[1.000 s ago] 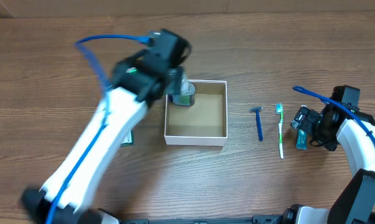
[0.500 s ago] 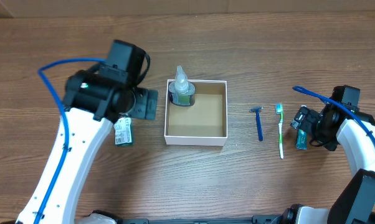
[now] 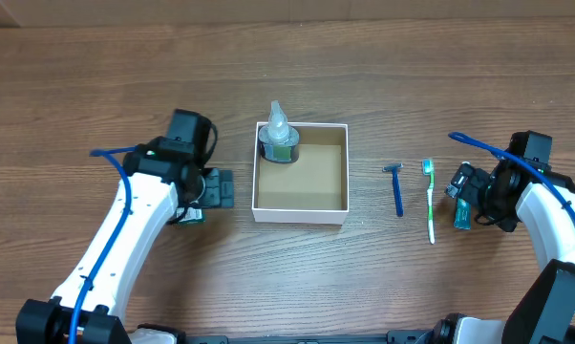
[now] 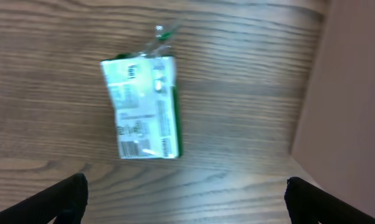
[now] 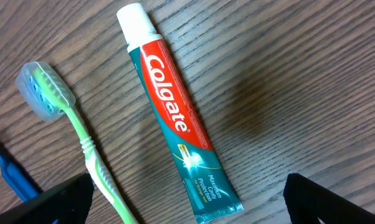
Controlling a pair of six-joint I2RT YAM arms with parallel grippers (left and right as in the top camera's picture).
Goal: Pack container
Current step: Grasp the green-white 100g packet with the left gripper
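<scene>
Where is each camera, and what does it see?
Overhead: above the table, looking down at the container, left arm and right arm.
Left wrist: on the left arm, looking down at a green packet; the open left tool shows.
Right wrist: on the right arm, looking down at the toothpaste; the open right tool shows.
Shared: overhead and right wrist both show toothpaste.

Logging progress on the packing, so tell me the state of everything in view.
container, open, holds only the bottle
bottle, upright in a corner
green packet, lying on table
razor, lying on table
toothbrush, on table, head covered
toothpaste, on table, capped
left gripper, open over packet
right gripper, open over toothpaste
</scene>
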